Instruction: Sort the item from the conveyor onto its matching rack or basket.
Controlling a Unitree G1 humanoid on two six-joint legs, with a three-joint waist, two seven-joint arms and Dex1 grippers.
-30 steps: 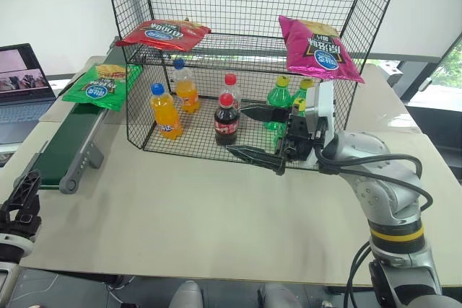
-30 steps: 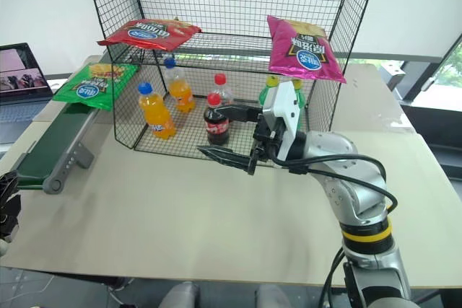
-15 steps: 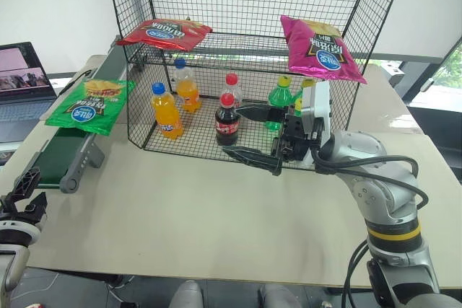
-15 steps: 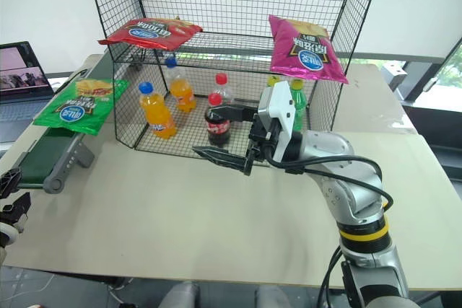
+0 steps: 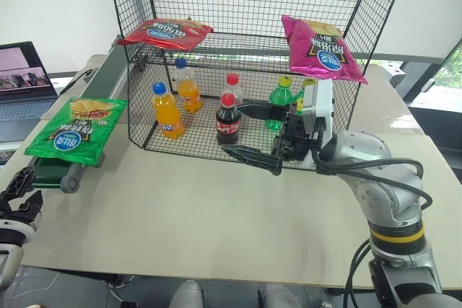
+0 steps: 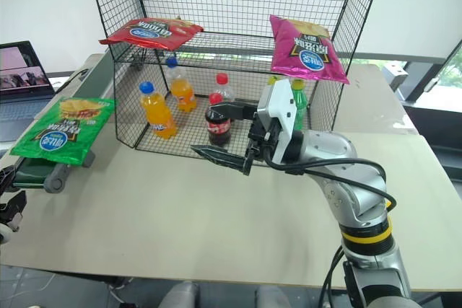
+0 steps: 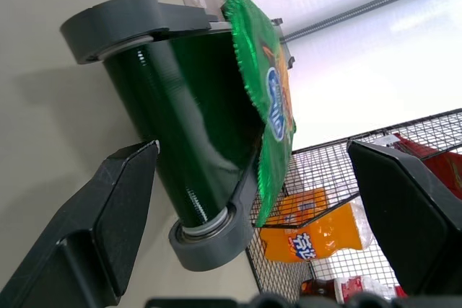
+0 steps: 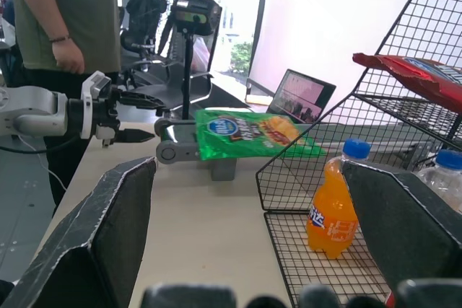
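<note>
the pale surface (image 5: 216, 229) carried the black wire rack (image 5: 253, 48) and the conveyor (image 5: 54, 171); a laptop (image 5: 22, 84) sat at its left edge.

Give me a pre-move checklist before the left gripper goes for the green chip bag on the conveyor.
1. Green chip bag at the near end of the conveyor, overhanging the belt's sides: ok.
2. Left gripper open and empty: ok.
3. Left gripper around the bag: not ok, short of the conveyor end.
4. Right gripper open, holding nothing, in front of the rack: ok.
5. Rack tier with the red chip bag and pink chip bag has room between them: ok.
6. Belt stopped: cannot tell.
</note>
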